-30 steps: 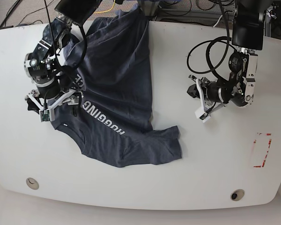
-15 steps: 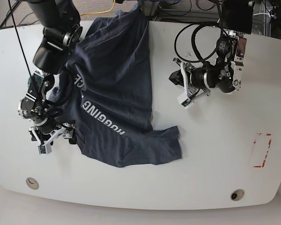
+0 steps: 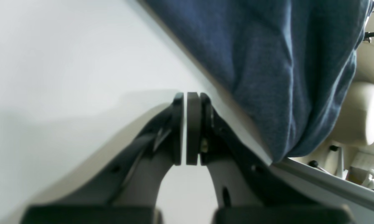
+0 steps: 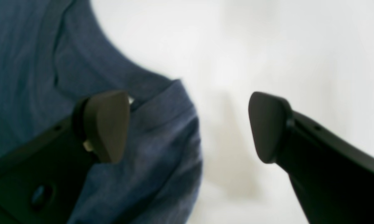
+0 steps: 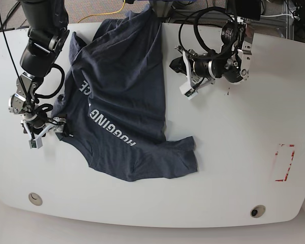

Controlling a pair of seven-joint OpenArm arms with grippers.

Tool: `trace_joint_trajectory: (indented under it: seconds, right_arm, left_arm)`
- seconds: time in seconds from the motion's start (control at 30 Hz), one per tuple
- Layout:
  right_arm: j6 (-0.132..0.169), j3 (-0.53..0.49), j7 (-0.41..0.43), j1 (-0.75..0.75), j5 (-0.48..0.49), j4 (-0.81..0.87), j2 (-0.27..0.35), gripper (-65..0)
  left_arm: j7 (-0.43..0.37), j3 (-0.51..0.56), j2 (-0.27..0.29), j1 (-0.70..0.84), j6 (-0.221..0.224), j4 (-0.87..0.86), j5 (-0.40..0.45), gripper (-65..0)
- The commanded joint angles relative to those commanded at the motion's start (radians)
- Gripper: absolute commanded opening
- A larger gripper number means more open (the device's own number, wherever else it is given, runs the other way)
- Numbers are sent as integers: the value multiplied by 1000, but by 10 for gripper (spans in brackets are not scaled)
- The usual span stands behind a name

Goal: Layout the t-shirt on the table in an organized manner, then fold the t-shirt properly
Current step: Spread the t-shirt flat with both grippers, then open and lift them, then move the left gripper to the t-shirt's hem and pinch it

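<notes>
Only my left arm has swung in toward the shirt; nothing is gripped yet.

Nearest, lower left of the base view, my right gripper (image 5: 43,133) has slid outward to the t-shirt (image 5: 124,96) collar edge, jaws spread wide, one pad (image 4: 106,124) over cloth. The shirt lies crumpled on the table (image 5: 234,168); its hem seems to overhang the far edge. Upper right, my left gripper (image 5: 189,89) has moved closer, jaws pressed together, empty; the layout is still barely begun.

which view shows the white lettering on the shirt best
The base view: the t-shirt lies crumpled on the table, lettering readable across it. The left wrist view shows only plain blue fabric near the table edge; the right wrist view shows a blurred sleeve, no lettering.
</notes>
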Motion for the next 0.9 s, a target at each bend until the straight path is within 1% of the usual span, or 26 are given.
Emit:
trace_joint_trajectory:
  seconds: [0.07, 0.17, 0.23, 0.4, 0.57, 0.63, 0.7, 0.73, 0.8, 0.83, 0.9]
  right_arm:
    - [0, 12, -31, -26, 2, 9, -3, -73]
    - [0, 49, -84, -74, 41, 58, -15, -73]
    - [0, 49, -115, -106, 68, 100, -31, -73]
    - [0, 48, -155, -169, 100, 190, -46, -75]
    - [0, 46, -192, -199, 115, 264, -98, -87]
    - [0, 46, -206, -207, 115, 287, -110, -128]
    - [0, 46, -219, -218, 120, 307, -114, -193]
    - [0, 46, -224, -218, 121, 316, -115, -236]
    - [0, 46, -227, -219, 121, 321, -120, -296]
    - [0, 46, -227, -219, 120, 321, -132, -352]
    - [0, 46, -227, -218, 120, 321, -135, -417]
  left_arm:
    - [0, 0, 0, 9, 0, 11, 0, -650]
    - [0, 0, -5, 11, 0, 20, 0, -650]
    - [0, -3, -6, 11, 0, 25, 0, -650]
    - [0, -5, -6, 8, 0, 23, 0, -650]
    - [0, -5, -6, 6, 0, 23, 0, -650]
    - [0, -5, -6, 5, 0, 23, 0, -650]
    - [0, -5, -6, 5, 0, 23, 0, -650]
    - [0, -5, -6, 5, 0, 23, 0, -650]
    - [-2, -5, -5, 5, 0, 23, 0, -650]
    - [-2, -5, -3, 5, 0, 23, 0, -650]
    - [-2, -5, -5, 6, 0, 23, 0, -650]
